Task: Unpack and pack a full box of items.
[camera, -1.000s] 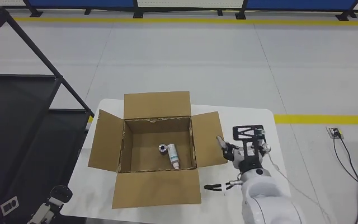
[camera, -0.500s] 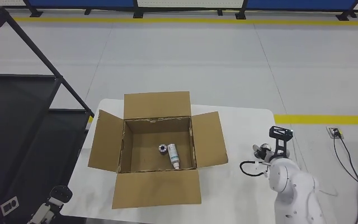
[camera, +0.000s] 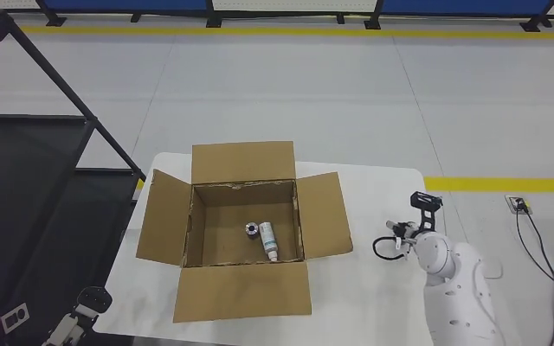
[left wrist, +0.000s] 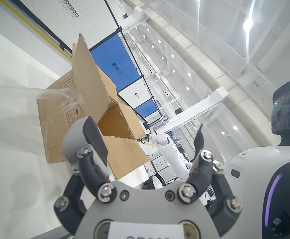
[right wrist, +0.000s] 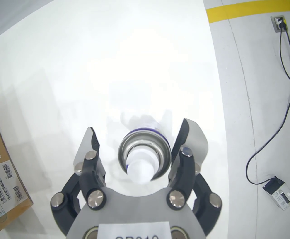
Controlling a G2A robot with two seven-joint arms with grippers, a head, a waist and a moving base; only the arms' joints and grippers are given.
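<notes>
Swung from beside box to middle right of top view — right gripper spread around upright can on table, not clamping. Left gripper spread, empty. Risk of clipping can on withdrawal — tipping it toward table edge.

The cardboard box carries black handling pictograms on its outer wall: a pair of upward arrows and an umbrella, with a third below them unclear. White barcode labels sit on another side of the box, their digits too small to read. Behind the box, a blue panel and a white perforated board each bear a short logo word. A white sticker on the base of the left gripper shows the tops of dark characters, cut off below. A second sticker on the base of the right gripper shows dark characters cut off at the edge.
</notes>
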